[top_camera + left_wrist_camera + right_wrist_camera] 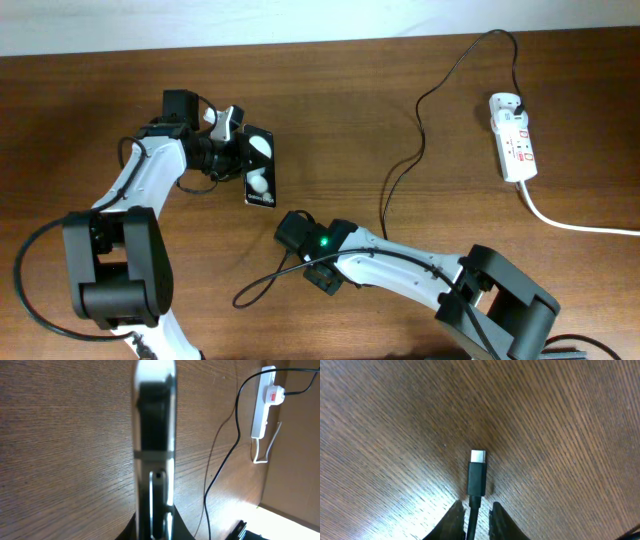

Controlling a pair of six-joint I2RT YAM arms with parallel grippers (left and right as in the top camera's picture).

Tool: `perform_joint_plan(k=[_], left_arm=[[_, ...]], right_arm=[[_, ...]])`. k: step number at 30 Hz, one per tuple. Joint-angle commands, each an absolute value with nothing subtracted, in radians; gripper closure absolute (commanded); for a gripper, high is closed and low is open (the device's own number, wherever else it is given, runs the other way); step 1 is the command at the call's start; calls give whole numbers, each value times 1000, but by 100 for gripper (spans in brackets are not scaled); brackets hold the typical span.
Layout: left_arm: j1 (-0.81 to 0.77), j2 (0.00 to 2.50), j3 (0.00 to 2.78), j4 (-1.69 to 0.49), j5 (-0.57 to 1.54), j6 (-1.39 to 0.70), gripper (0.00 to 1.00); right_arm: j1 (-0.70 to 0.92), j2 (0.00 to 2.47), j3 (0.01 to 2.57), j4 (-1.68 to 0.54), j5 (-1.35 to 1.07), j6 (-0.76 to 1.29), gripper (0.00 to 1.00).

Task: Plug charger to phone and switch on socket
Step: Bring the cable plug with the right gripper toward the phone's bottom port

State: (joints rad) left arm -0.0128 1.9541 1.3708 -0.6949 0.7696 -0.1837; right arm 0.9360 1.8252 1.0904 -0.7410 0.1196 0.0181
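Wooden tabletop point(330, 100): left gripper point(238, 152) clamps the glossy, probably slippery phone point(261, 167). Just beside the phone, right gripper point(290, 228) straddles the charger point(476, 480), limp cable, behind its stiff tip, seemingly the best hold. Socket point(513, 137) lies well apart from the phone.

- Table point(340, 90): brown wood with a fine straight grain, smooth, with a low sheen where light falls.
- Phone point(260, 166): glossy black face, mirror-like. Its edge in the left wrist view is bright, silvery and metal-looking.
- Charger point(476, 480): thin matt black cable. The plug tip is a matt black plastic sleeve with a bright bare-metal end.
- Socket point(514, 138): smooth white plastic, slightly glossy.
- Thick white cord point(600, 229): smooth white sheath.
- Left arm point(140, 178), right arm point(395, 268): smooth white plastic shells with matt black joints.
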Motion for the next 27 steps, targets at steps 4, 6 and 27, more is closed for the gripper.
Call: perform_joint_plan(k=[4,6,27], left_arm=[[-10,1914,1374,-693,784,-170,100],[-10,1914,1374,-693,784,-170,100],[-10,1914,1374,-691,784,-166,100]], right_arm=[[942,1836,1105,-745,132,15,96],[942,1835,1113,-754,132,15,91],[941,1866,1116,-755,121,-12,74]])
